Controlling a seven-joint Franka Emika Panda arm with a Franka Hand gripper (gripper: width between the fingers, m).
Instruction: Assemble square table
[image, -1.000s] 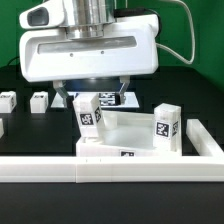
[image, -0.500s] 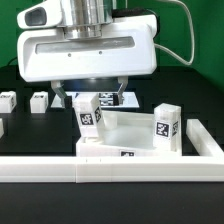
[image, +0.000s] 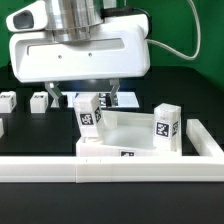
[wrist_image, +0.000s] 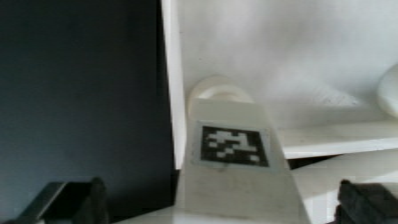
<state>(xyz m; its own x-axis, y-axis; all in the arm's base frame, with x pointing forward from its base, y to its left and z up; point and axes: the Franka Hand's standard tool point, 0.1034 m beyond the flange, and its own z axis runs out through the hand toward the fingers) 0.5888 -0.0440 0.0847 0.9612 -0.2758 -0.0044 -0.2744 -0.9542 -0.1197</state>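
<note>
Shifting toward the exterior view's left, the arm's white head has carried the claw sideways over the last half second, while nothing on the desk has moved. The claw is spread wide. Its fingers hang on either side of the upright leg without touching it. The wrist view agrees: the tagged leg stands between the two dark fingertips with a clear gap on each side.

That leg stands at a corner of the square table top on the exterior view's left. A second leg stands upright at the side on the exterior view's right. The top lies just behind the long white rail. Three loose legs sit on the desk, well apart from the top.

The sideways drift with the fingers apart suggests this leg is released and free-standing. The arm is probably either recentring for another grip or leaving for a loose leg. Whether the leg is fully seated in its socket cannot be told.
</note>
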